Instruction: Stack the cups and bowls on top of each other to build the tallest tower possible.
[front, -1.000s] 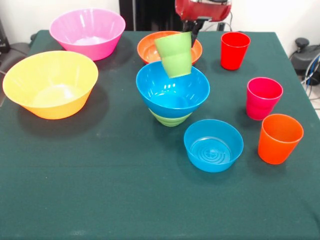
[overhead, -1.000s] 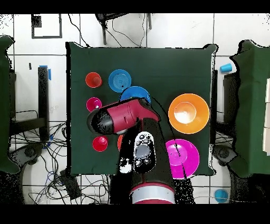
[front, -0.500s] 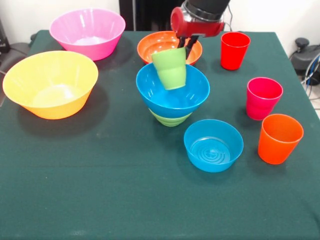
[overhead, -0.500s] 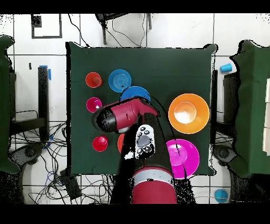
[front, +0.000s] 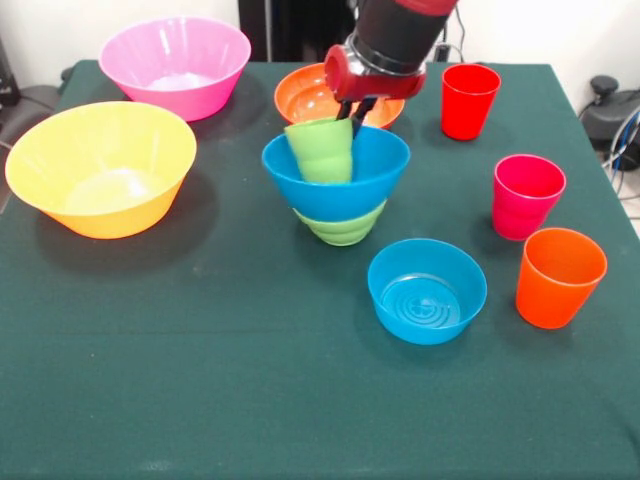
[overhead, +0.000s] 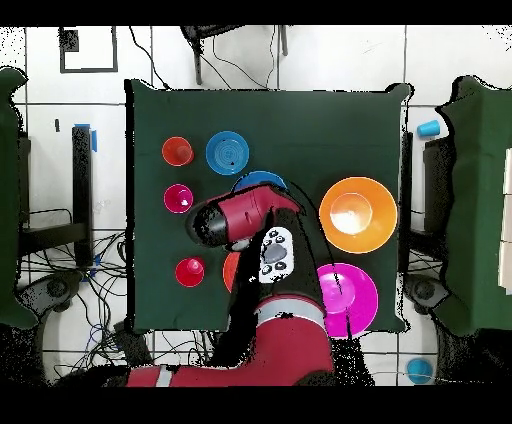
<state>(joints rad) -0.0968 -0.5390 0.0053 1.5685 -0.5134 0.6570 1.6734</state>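
Jaws (front: 347, 112): clamped on the far rim of the light green cup (front: 321, 150), one finger inside it and one outside; they hang from the red and black arm (overhead: 245, 218), which comes down over the middle of the counter (front: 200, 380).
Light green cup: upright, leaning a little to the left, its lower part sunk inside the wide blue bowl (front: 340, 188); whether its bottom touches the bowl cannot be told.
Tower: the wide blue bowl sits on the small green bowl (front: 342, 226), tilted toward the left; the pile stands near the counter's middle.
Orange-red bowl (front: 310, 96): just beyond the tower, partly hidden by the arm.
Small blue bowl (front: 427, 291): alone, near and to the right of the tower, ringed bottom showing.
Red cup (front: 469, 100): far right, upright.
Pink cup (front: 526, 195): right side, nearer than the red one.
Orange cup (front: 559, 277): just beside the pink cup, nearer still.
Yellow bowl (front: 100, 168): left side, well apart from the tower.
Pink bowl (front: 175, 66): far left corner, beyond the yellow bowl.
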